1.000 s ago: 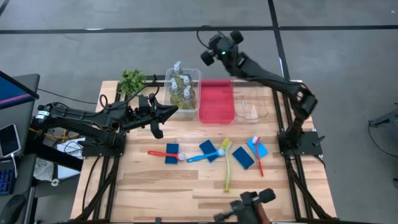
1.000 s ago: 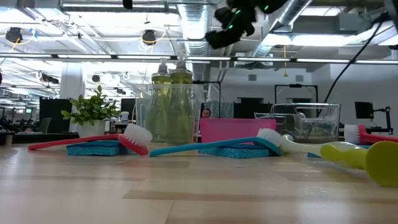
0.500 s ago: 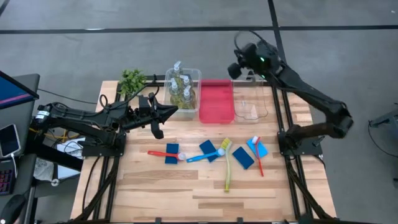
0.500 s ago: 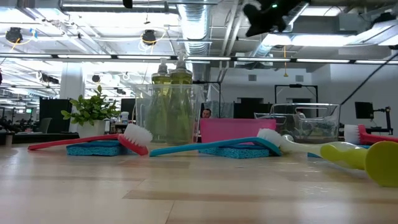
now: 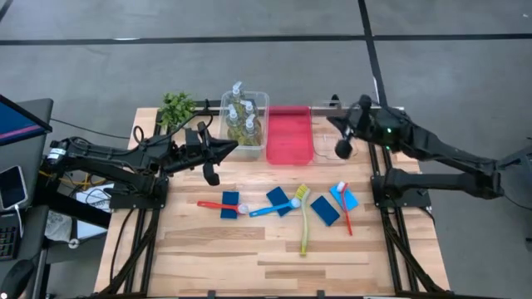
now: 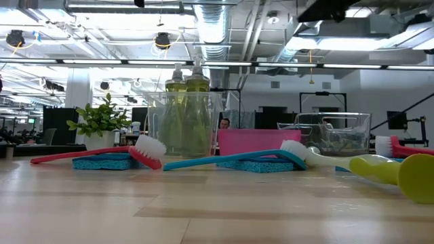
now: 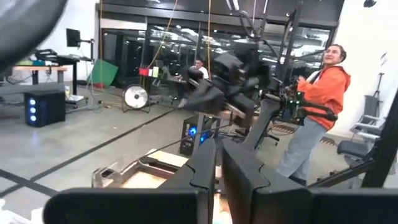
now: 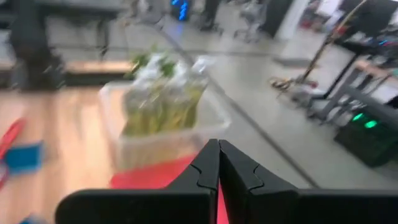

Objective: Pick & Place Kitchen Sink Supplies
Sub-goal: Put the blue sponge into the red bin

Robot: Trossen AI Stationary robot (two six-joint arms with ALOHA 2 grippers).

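Observation:
Pump bottles of yellow-green soap (image 5: pixel 240 116) stand in a clear tub, also in the low view (image 6: pixel 186 108). Blue sponges (image 5: pixel 230 205) (image 5: pixel 324 210) lie flat on the table's middle among a red brush (image 5: pixel 214 204), a blue brush (image 5: pixel 268 208), a yellow-green brush (image 5: pixel 302 220) and a second red brush (image 5: pixel 344 209). My left gripper (image 5: pixel 233 148) (image 7: pixel 219 155) is shut and hovers beside the soap tub's near left corner. My right gripper (image 5: pixel 335 124) (image 8: pixel 218 155) is shut, above the empty clear tub (image 5: pixel 334 146), pointing toward the soap tub (image 8: pixel 161 118).
A red tray (image 5: pixel 289 134) sits between the two tubs at the far edge. A small leafy plant (image 5: pixel 176 108) stands at the far left corner. Bare wood (image 5: pixel 249 249) lies along the near edge. A person in an orange top (image 7: pixel 317 106) stands in the room beyond.
My right arm has swung from high beyond the table's far edge toward the right and near side and come down, ending over the empty clear tub. It still shows at the low view's top. My left arm and all supplies have kept still.

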